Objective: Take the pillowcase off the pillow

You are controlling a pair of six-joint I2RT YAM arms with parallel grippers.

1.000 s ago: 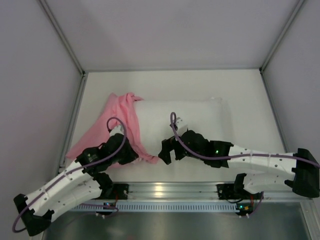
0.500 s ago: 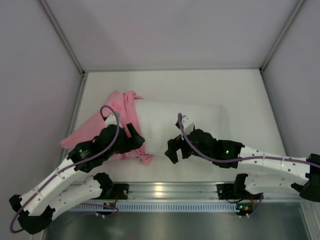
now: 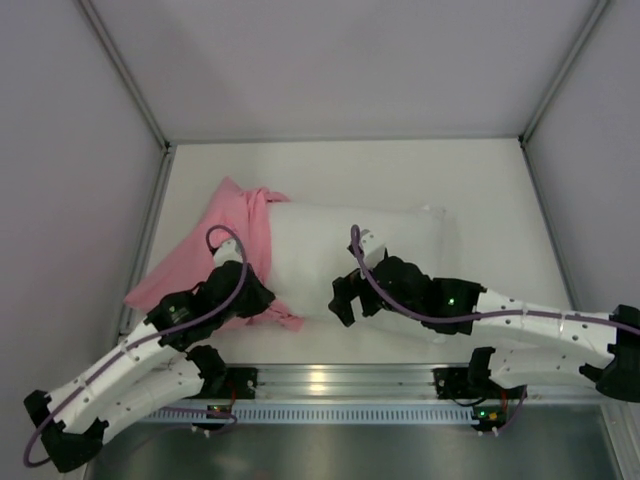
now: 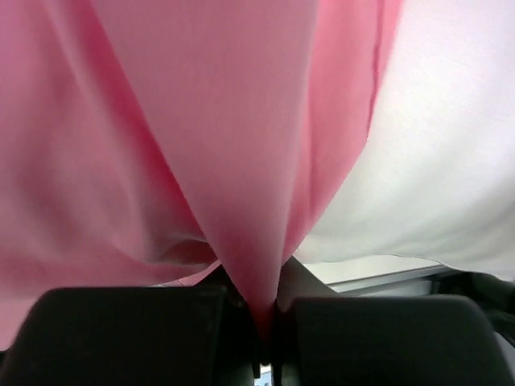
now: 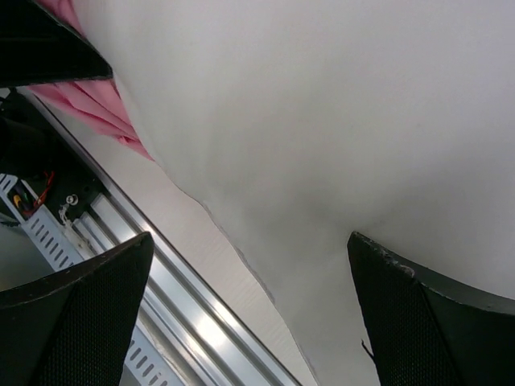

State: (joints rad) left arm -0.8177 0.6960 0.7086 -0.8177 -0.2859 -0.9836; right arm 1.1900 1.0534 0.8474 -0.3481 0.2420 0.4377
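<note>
The left gripper [image 4: 265,314] is pressed together on a fold of the pink case [image 4: 201,121], and the cloth fans up out of its jaws. From that pinch the pillow [image 3: 370,240] lies to the right and a little farther back. The case is bunched at the pillow's left end only, and the rest of the white body is bare. Whether that end is inside the cloth I cannot tell.

The right gripper [image 3: 345,298] is spread wide and holds nothing. It sits at the pillow's near long edge, left of the middle, and its wrist view shows white surface between its fingers.

The pillow lies flat on the table [image 3: 500,180], long axis left to right, parallel to the near edge, with the pink end pointing toward the left arm. So the case most likely has to come off leftward along that axis, and the left arm is the nearer one — it has the cloth. The right looks placed to pin the pillow against that pull.
</note>
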